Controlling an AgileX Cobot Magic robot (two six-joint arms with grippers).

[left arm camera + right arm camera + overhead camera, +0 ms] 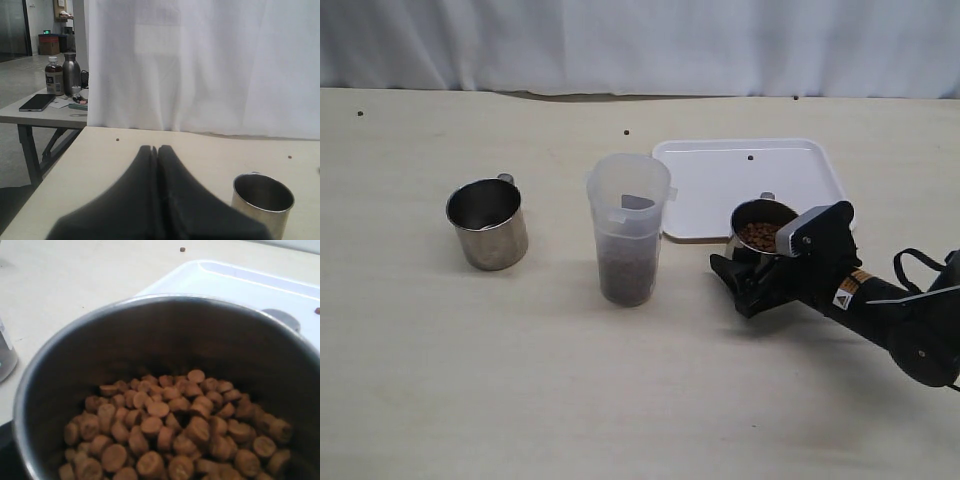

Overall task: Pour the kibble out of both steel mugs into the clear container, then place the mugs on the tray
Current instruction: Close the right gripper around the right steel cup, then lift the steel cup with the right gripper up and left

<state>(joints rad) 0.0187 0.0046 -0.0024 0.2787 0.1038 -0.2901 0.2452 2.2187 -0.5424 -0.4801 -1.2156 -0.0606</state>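
One steel mug (487, 223) stands empty on the table's left; the left wrist view shows it as the same mug (262, 200), beside my left gripper (157, 148), which is shut on nothing. The clear container (627, 228) stands in the middle, with kibble (626, 272) filling its lower part. My right gripper (740, 272) is part open around the second steel mug (760, 235) at the tray's (720, 190) front edge. This mug (165, 340) holds a heap of kibble (170, 430). The left arm is out of the exterior view.
Stray pellets lie on the table (625, 131) and one on the tray (750, 157). A white curtain (640, 40) hangs behind the table's far edge. A second table with a bottle (53, 76) and a phone stands beyond the left side.
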